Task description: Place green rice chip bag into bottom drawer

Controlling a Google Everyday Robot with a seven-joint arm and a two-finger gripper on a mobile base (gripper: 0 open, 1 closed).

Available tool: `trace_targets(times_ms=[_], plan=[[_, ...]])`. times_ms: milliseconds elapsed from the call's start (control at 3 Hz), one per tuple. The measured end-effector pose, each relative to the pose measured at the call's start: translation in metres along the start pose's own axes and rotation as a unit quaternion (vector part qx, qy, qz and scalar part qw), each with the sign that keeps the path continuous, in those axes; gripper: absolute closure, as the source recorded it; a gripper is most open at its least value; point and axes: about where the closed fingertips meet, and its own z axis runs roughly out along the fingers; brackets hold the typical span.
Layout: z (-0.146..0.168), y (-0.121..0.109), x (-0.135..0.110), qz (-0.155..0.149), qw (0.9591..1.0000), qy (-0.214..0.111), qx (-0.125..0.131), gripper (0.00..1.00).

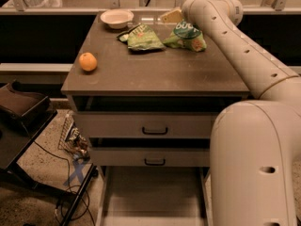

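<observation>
Your gripper (pixel 172 17) sits over the far edge of the desk (pixel 155 74), a little right of the middle. It is at the end of the arm (pixel 244 46), which reaches in from the right side. From this view you cannot tell how far open it is, or whether it has hold of anything.

The green rice chip bag (pixel 189 35) lies on the desk top near the far right corner. It is just beside the gripper, on its right and slightly toward the near edge. The arm's wrist passes close behind the bag. You cannot tell whether gripper and bag are touching.

To the left of that bag, a flatter green bag (pixel 143 37) lies near the middle of the far edge. A white bowl (pixel 116 18) stands beyond it, toward the far left corner. An orange (pixel 88 61) rests close to the left edge, well apart from both bags.

Below the near edge, the two upper drawers (pixel 155 131) show their black-handled fronts. The bottom drawer (pixel 150 192) is pulled out under them, and you can see its plain flat floor.
</observation>
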Motion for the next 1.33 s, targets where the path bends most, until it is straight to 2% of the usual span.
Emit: trace_targets(times_ms=[333,667,1000,1333], plan=[[-0.001,-0.006,-0.002,-0.005,1.0000,-0.001,0.008,0.00],[0.001,-0.014,0.013,-0.004,0.9990,0.039,0.022,0.00],[-0.001,-0.027,0.047,0.000,0.9916,0.120,0.049,0.00],[-0.011,-0.033,0.080,0.013,0.9812,0.184,0.057,0.18]])
